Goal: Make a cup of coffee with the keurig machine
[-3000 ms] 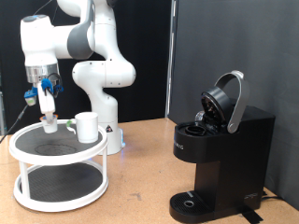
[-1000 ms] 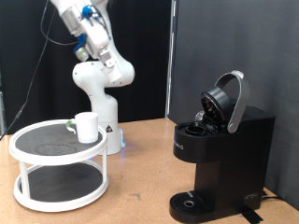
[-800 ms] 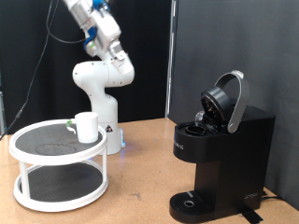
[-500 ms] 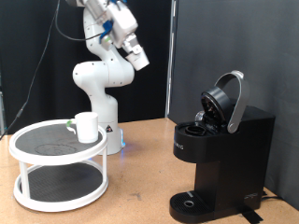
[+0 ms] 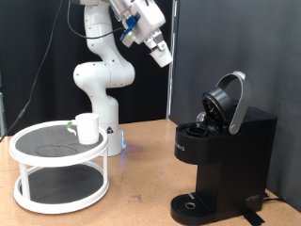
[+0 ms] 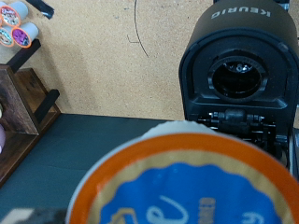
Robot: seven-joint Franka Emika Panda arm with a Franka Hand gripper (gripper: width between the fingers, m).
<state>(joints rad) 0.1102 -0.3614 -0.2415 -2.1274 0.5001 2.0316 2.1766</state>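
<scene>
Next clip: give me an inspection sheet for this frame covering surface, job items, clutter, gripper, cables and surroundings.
Surface: brown table, bare between the stand and the machine.
Job's things: keurig machine at the exterior view's right, lid raised, pod chamber open; the cup stands upright on the top tier of the white two-tier stand, at the exterior view's left.
Clutter: pod rack with colourful pods at the wrist view's edge.
Gripper: gripper high in the air, between stand and machine; a coffee pod with an orange-and-blue lid fills the wrist view close to the camera; fingers not visible.
Cables: dark cable hanging beside the arm and looping in front of it.
Surroundings: black backdrop.
</scene>
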